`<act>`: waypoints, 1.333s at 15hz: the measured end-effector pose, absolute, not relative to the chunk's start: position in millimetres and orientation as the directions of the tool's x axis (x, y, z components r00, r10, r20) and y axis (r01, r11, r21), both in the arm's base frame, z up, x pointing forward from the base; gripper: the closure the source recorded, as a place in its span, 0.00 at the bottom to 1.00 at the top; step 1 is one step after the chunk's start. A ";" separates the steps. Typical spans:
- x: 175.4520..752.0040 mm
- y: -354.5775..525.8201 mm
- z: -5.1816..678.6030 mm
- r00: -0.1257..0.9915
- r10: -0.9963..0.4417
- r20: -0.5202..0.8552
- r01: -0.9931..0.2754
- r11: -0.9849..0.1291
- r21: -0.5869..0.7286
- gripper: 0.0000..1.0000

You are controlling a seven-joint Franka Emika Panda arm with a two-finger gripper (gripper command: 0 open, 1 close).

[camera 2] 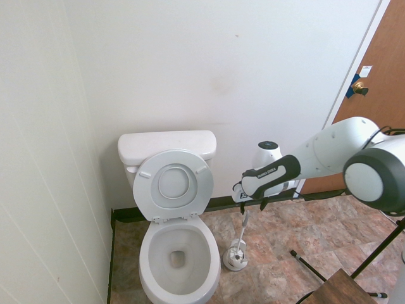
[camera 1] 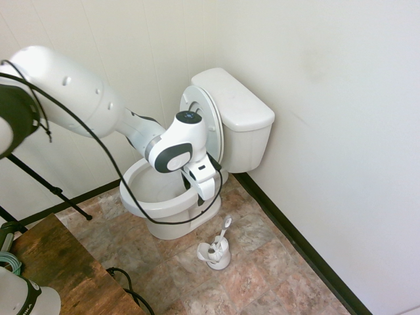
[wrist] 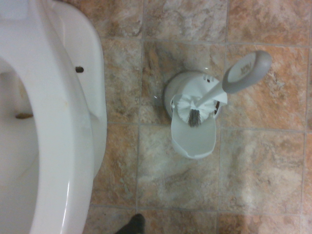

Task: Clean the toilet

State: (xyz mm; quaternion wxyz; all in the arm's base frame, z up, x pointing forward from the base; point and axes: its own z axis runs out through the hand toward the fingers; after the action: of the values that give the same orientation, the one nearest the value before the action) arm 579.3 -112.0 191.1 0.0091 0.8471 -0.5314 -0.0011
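1. Brown marbled tile floor point(wrist: 253, 161), pale walls, corner bathroom. Wooden door point(camera 2: 376, 95) stood at 2 o'clock in the second exterior view.
2. Toilet point(camera 2: 179, 269) sat against the back wall at 7 o'clock in that view, lid and seat raised against the tank point(camera 2: 166, 145), bowl open.
3. Toilet brush point(wrist: 246, 73) stood in its small white holder point(wrist: 195, 134) on the floor, just beside the bowl, at 3 o'clock from it in the second exterior view.
4. Gripper point(camera 2: 248, 205) pointed straight down above the brush handle, apart from it. Claw spread wide, empty.
5. Judgement: porcelain is heavy, rigid, glossy and slippery; not a thing to be gripped, only scrubbed. Work goes through the brush.
6. Judgement: brush is light, stiff plastic, with a leaning handle. Best hold is the flattened grey handle end, jaws across its narrow faces.
7. Risk: holder is light and may tip or lift with the brush.
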 end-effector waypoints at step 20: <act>665.4 -204.2 21.4 0.273 -0.961 -0.053 -0.953 -0.278 0.118 0.00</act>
State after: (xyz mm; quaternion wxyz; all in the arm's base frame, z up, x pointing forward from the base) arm 665.4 -204.2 21.4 0.0314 0.7972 -0.6002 -0.0568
